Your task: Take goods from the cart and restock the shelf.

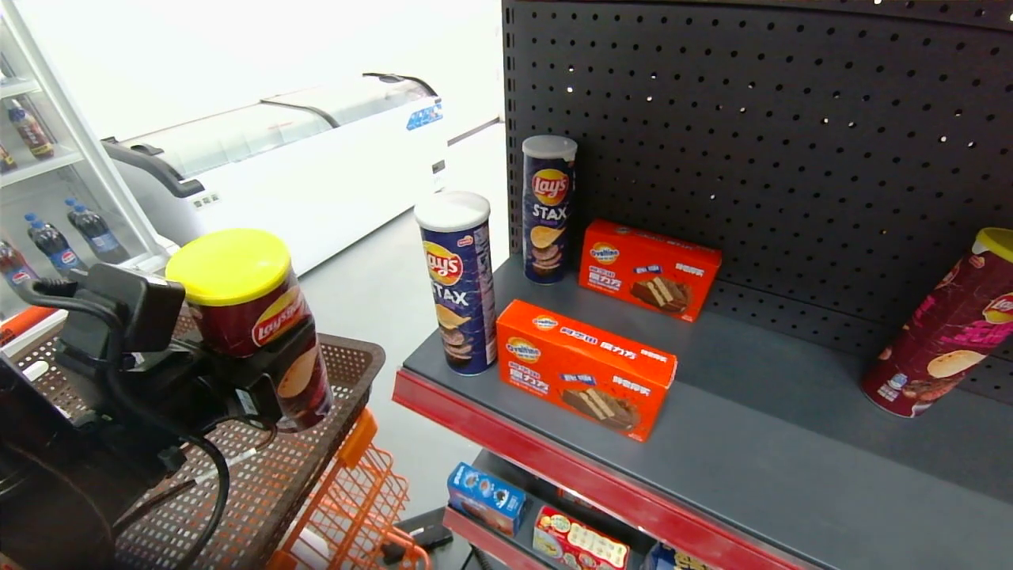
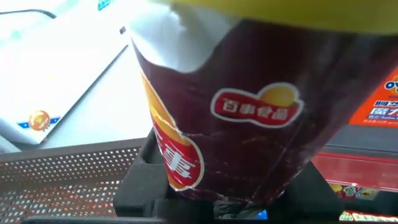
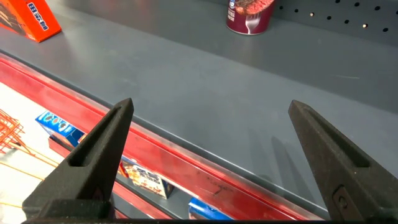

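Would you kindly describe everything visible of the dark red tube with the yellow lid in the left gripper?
The dark red cardboard-looking tube is a tall cylinder with a flat yellow plastic lid shut on top and a red-and-yellow logo on its side. It is held nearly upright, clamped at mid-body by the left gripper, above the brown perforated cart basket, clear of the grey shelf.

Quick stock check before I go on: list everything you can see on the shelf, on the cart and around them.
held chip can: 1, maroon with yellow lid, over the cart
shelved chip can: 1, maroon with yellow lid, shelf's right part by the pegboard
blue chip cans: 2, white lids, shelf's left end
orange boxes: 2, beside the blue cans
shelf: 1, grey, red front edge
cart: 1, brown mesh basket, left of shelf
chest freezer: 1, white, behind
left gripper: black, shut on held chip can
right gripper: black, open, over shelf
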